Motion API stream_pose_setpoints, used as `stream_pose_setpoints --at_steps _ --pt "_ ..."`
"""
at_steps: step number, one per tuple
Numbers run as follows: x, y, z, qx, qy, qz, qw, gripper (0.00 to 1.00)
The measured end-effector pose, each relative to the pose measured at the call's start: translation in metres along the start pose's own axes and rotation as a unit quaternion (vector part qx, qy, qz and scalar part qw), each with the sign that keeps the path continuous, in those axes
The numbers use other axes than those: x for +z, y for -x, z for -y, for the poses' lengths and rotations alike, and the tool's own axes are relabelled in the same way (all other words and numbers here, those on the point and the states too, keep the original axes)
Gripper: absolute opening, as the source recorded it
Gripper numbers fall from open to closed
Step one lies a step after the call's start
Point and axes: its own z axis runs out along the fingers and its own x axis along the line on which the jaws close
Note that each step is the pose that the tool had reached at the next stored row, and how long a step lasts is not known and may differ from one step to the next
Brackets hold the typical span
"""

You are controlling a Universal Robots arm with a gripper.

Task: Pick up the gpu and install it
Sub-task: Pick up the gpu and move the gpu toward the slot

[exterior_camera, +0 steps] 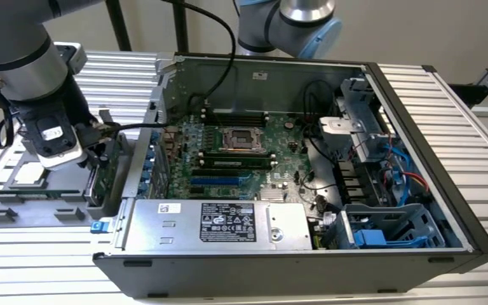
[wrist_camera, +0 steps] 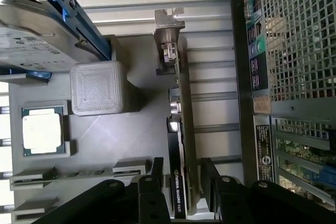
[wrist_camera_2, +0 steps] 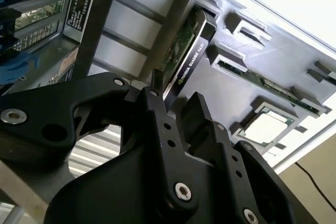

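Two tool point(wrist_camera: 182, 163) fingers sit spread around the gpu point(wrist_camera: 177, 124), at nine o'clock of the case point(exterior_camera: 295, 270) in the exterior view. Pick-up step: it needs an even squeeze.

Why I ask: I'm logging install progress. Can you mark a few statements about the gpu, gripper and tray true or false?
1. The gpu stands on edge in the gray tray. True.
2. The gripper is inside the case. False: it is at the tray, to the exterior view's left of the case.
3. A chip lies flat in the tray. True.
4. The gripper holds the chip. False: it is open, with one finger on either side of the gpu.
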Motion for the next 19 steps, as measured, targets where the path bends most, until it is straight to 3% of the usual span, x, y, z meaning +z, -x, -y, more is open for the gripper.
stream_pose_setpoints --at_steps 13,19 --pt "0.0207 -0.0006 0.0023 0.000 -0.0006 0.0001 1.0000 1.00" --pt "0.0252 -0.0019 0.0028 0.000 -0.0008 0.0000 1.0000 1.00"
